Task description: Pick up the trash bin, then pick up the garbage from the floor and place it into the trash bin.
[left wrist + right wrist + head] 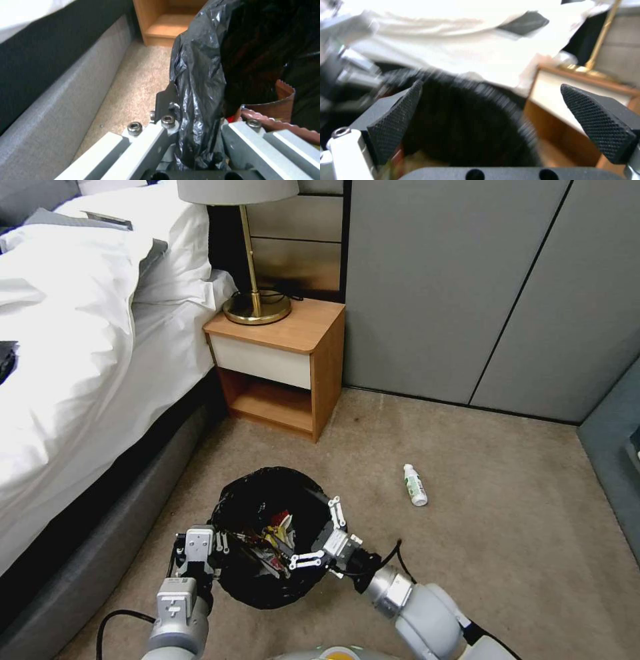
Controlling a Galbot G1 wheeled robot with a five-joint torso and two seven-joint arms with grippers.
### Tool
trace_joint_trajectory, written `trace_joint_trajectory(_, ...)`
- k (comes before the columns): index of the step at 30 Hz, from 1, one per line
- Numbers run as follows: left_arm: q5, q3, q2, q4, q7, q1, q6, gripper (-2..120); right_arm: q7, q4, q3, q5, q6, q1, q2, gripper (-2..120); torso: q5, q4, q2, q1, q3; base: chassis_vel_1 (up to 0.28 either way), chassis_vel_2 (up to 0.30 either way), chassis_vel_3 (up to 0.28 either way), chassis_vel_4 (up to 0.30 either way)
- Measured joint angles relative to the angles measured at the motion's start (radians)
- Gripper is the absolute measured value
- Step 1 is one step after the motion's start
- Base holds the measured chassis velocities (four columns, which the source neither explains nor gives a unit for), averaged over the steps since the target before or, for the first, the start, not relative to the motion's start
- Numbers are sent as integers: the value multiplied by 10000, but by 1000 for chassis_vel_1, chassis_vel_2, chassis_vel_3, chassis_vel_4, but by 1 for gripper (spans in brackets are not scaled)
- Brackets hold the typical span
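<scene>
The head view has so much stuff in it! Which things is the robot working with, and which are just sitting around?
For the job:
- trash bin, rim clamped by the left pincer
- wrappers inside the bin
- right pincer, open over the bin
- small white bottle on the carpet

Just lying about:
- bed
- nightstand
- brass lamp

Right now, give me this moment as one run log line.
left end effector: shut on trash bin rim | right end effector: open over bin | small white bottle: on carpet
</scene>
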Motion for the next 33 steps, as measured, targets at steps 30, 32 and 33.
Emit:
trace_joint_trajectory(30, -169, -117, 5, 290, -20, -117, -45, 1, 4053, 2134, 3218, 500, 396, -4315, 1975, 100, -1, 1, 0, -1, -1, 0, 0, 0, 0)
trace_joint_trajectory(32, -170, -118, -11, 278, -22, -128, -47, 1, 4042, 2074, 3242, 515, 424, -4227, 1994, 100, -1, 1, 1, 0, -1, 0, 0, 0, 0)
trace_joint_trajectory(33, -170, -118, -11, 278, -22, -128, -47, 1, 4042, 2074, 3242, 515, 424, -4227, 1994, 100, -1, 1, 1, 0, -1, 0, 0, 0, 0)
